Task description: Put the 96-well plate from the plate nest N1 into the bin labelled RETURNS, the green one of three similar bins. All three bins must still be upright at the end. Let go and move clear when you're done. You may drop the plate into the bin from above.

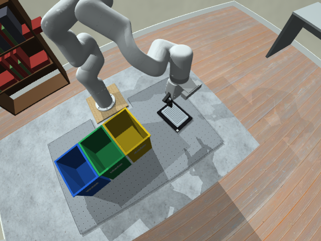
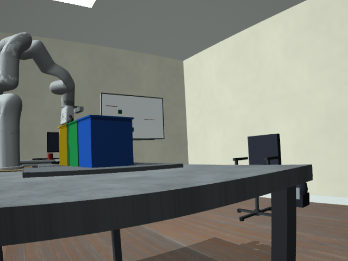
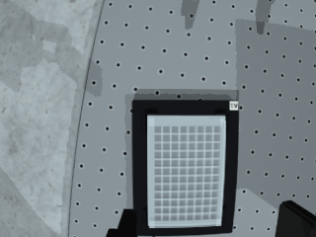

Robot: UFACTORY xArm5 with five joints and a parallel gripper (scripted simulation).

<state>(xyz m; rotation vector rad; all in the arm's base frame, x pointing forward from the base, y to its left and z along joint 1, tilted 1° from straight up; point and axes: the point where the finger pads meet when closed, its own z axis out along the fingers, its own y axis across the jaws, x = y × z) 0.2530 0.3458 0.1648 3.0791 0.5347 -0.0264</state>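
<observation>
1. On the left of the counter (image 1: 233, 145), the blue bin (image 1: 77, 171), the green RETURNS bin (image 1: 102, 151) and the yellow bin (image 1: 127, 132) stand upright in a touching row, and nothing shows inside the green one. The delivery half of the task is not yet done.
2. To the right of the row, the 96-well plate (image 1: 174, 115) sits flat in the black plate nest N1 (image 1: 187, 122), apart from the yellow bin with bare perforated board between them.
3. Above the plate's far end, the hand (image 1: 169, 99) hangs with its fingers spread fully wide and nothing between them. Grasping, lifting, carrying and releasing all remain.
4. Room for moving looks adequate. The nest's raised black border frames the plate closely, so I judge the fingers have little slack at its edges. The carry leftward must pass over or around the yellow bin's rim before reaching the green opening.
</observation>
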